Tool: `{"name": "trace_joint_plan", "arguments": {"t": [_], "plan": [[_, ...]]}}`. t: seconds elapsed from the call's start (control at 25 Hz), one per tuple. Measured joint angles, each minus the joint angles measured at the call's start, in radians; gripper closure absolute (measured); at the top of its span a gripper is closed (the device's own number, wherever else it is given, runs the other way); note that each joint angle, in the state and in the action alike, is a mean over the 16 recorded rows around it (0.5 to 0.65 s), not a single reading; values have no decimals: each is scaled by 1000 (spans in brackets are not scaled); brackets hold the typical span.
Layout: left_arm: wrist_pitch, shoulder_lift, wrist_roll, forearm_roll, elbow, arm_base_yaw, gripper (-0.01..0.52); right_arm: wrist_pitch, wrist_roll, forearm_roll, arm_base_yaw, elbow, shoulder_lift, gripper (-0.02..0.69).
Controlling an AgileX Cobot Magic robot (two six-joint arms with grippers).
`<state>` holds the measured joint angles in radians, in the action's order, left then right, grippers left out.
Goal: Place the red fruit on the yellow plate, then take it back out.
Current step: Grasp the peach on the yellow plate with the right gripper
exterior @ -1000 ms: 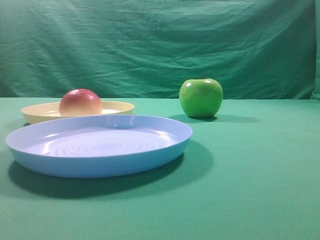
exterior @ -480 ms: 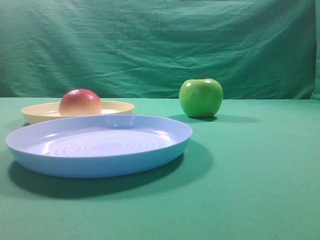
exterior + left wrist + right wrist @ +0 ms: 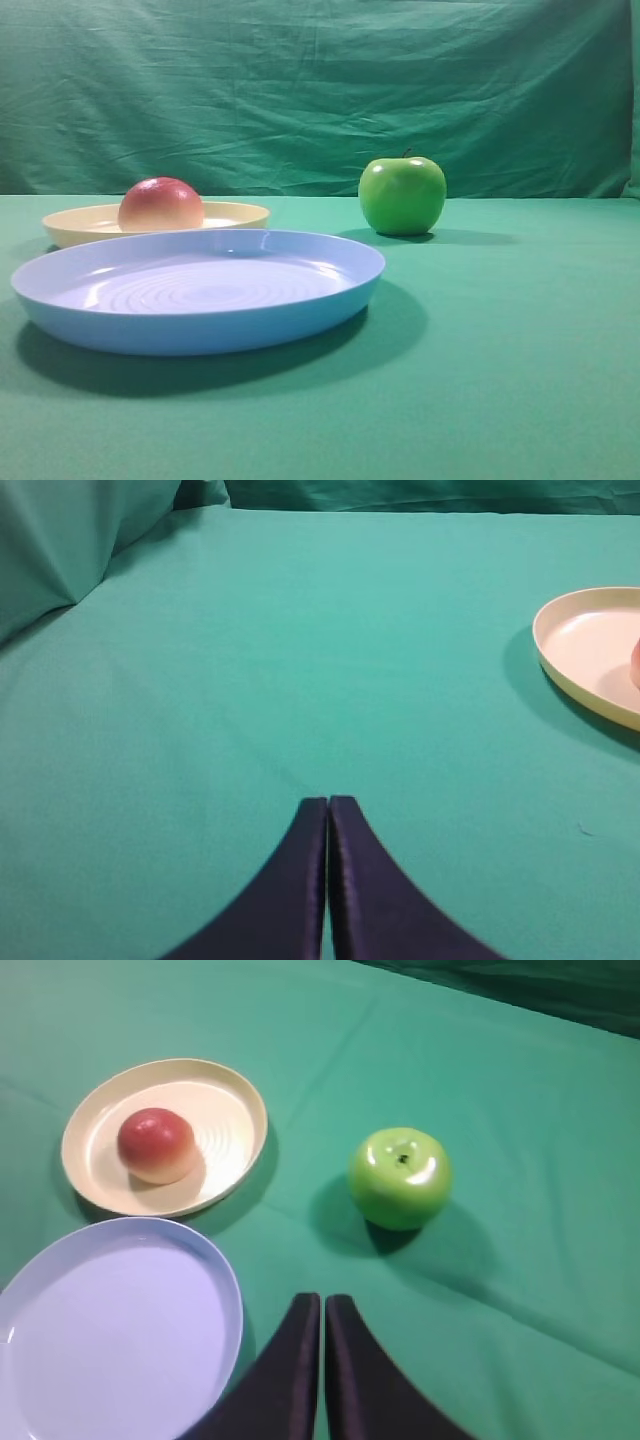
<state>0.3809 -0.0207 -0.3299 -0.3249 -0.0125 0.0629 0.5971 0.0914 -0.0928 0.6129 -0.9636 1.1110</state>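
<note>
Sitting in the yellow plate [image 3: 232, 1110], left of its centre, the red fruit [image 3: 156, 1145] is free of both grippers; left fingers [image 3: 300, 860] and right fingers [image 3: 295, 1360] are pressed together, empty, above the green worktop [image 3: 520, 1290]; no readable writing

A green-clothed table [image 3: 520, 380] carries yellow plate [image 3: 235, 1140], blue plate [image 3: 200, 320], green apple [image 3: 402, 195].

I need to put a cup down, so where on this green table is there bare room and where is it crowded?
Bare cloth lies right of and in front of the green apple, and left of the yellow plate, ahead of the shut left hand. It is crowded where the yellow plate, holding the red fruit, sits close to the blue plate, by the shut right hand.
</note>
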Motion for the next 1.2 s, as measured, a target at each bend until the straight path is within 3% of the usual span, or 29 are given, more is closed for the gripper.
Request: {"name": "trace_joint_plan", "arguments": {"t": [0.76, 0.96, 1.2], "plan": [[0, 0, 2, 0, 0, 0, 514, 216, -355, 225, 69, -717, 753, 647], [0, 0, 2, 0, 0, 0, 514, 211, -443, 308, 73, -849, 908, 542], [0, 0, 2, 0, 0, 0, 514, 166, -495, 371, 82, -937, 1035, 308]]}}
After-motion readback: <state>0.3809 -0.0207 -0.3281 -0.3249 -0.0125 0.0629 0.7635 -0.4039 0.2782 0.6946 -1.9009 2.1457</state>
